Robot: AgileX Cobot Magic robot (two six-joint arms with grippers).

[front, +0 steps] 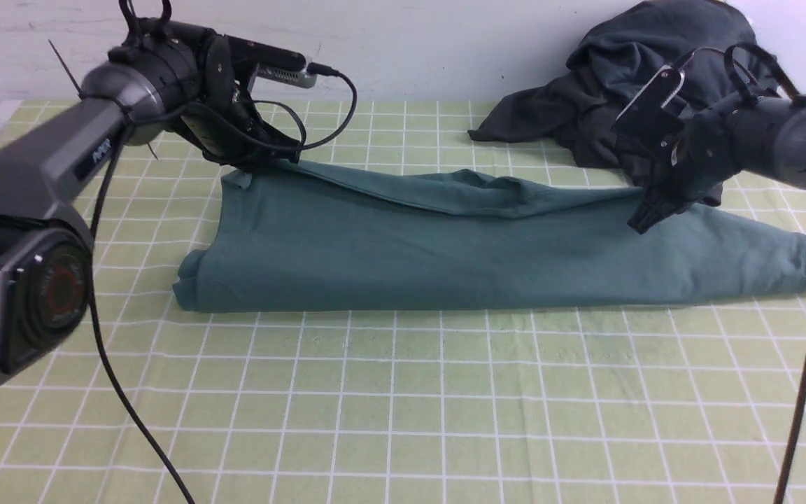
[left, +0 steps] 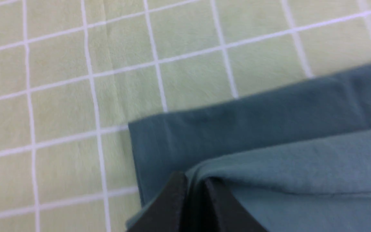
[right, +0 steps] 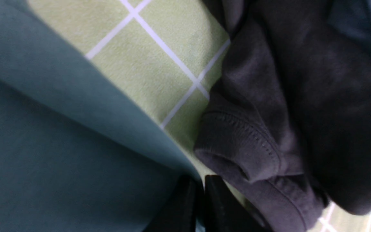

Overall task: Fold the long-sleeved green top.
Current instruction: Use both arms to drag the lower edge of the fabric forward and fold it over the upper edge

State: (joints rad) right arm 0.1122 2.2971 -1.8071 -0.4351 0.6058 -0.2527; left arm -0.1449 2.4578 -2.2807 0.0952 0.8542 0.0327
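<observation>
The green long-sleeved top [front: 459,245] lies across the table as a long folded band, its near edge rolled over. My left gripper [front: 273,159] is shut on the top's far left edge; the left wrist view shows the teal cloth [left: 269,154] pinched between the dark fingers [left: 172,199]. My right gripper [front: 644,218] is shut on the top's far right edge; the right wrist view shows the teal cloth [right: 60,145] running into the closed fingers [right: 217,199]. Neck and label are hidden.
A dark charcoal-grey heap of clothes [front: 627,91] lies at the back right, touching the right gripper's side; its cuff [right: 246,151] sits next to the fingers. The table is covered by a green checked cloth [front: 403,406]. A cable [front: 805,364] hangs at the right.
</observation>
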